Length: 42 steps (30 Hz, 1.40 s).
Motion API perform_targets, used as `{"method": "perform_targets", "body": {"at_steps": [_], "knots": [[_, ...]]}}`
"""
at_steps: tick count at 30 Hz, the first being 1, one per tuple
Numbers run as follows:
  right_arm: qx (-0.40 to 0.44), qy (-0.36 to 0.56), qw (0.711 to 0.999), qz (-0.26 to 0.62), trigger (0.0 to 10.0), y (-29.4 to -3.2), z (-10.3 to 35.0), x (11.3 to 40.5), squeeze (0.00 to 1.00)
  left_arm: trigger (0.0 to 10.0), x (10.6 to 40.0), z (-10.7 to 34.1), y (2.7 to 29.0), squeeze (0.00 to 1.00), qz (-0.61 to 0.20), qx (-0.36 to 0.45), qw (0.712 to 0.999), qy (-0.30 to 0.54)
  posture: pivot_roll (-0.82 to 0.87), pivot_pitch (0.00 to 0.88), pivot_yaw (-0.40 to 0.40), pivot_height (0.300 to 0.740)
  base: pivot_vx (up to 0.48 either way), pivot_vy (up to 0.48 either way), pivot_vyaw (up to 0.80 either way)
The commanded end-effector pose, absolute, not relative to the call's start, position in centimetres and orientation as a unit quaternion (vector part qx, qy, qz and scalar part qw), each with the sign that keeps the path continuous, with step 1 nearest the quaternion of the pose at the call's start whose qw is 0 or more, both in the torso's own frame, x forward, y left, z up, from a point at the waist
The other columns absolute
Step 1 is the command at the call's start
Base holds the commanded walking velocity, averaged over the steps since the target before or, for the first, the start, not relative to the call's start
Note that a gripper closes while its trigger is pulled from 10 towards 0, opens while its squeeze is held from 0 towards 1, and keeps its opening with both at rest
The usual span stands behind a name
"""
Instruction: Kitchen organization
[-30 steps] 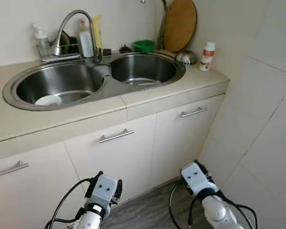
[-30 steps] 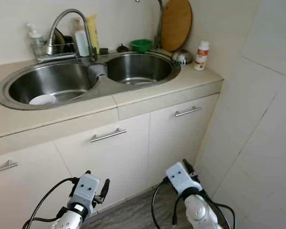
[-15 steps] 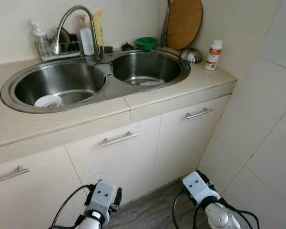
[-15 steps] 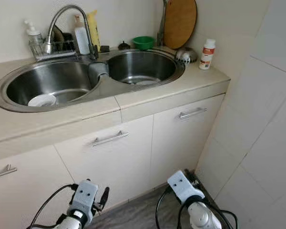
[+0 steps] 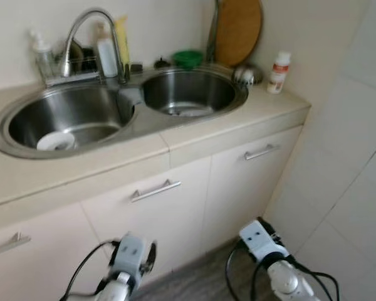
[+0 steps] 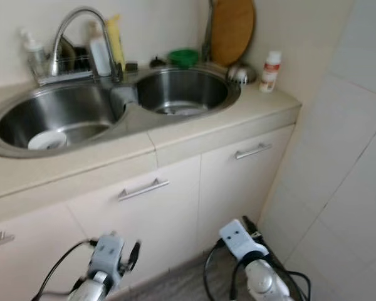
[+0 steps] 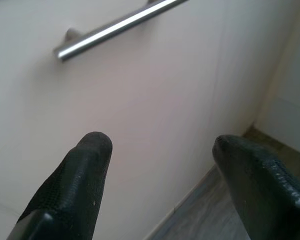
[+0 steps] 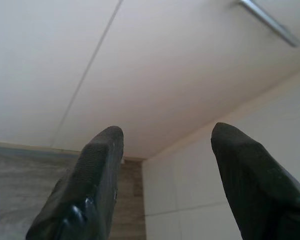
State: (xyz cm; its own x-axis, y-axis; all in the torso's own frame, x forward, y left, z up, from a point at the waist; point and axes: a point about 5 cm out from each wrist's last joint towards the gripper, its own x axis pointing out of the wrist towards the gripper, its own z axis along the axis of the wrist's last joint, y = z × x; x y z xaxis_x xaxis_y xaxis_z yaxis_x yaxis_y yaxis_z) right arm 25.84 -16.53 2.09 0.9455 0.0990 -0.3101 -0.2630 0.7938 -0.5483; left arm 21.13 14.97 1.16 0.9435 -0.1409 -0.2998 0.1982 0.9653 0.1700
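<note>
Down by the cabinet doors I have both claws hanging low, left gripper (image 7: pixel 157 145) and right gripper (image 8: pixel 165 135) each with fingers spread apart, empty. Well above them, the double sink (image 5: pixel 135 105) holds a white dish (image 5: pixel 55 140) in its left basin.

Glossy steel double sink (image 5: pixel 128 119), matt beige counter (image 5: pixel 62 172), wooden board (image 5: pixel 238 28), brushed-metal handles (image 5: pixel 155 190).

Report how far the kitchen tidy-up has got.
Done: nothing visibly tidied. A white dish sits in the left basin; the green bowl, cutting board and white bottle crowd the sink's far side. In hand: nothing; the left gripper and right gripper hang open, low by the cabinet doors. Left: everything.
</note>
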Motion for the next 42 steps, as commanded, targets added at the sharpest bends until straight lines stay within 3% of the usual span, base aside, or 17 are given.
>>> {"method": "perform_targets", "body": {"at_steps": [1,42], "knots": [[-0.302,0.135,0.939,0.097,10.0,-16.38,1.89,25.63,0.00,10.0,20.98,0.92,15.34,0.00,-0.086,0.100,0.980,0.149,-0.03,0.000,0.013,0.740,0.000,0.000,-0.79],[-0.327,0.113,0.933,0.100,10.0,-16.16,2.15,25.77,0.00,10.0,20.83,0.95,15.14,0.00,-0.086,0.108,0.981,0.137,-0.03,0.000,0.011,0.740,0.000,0.000,-0.79]]}}
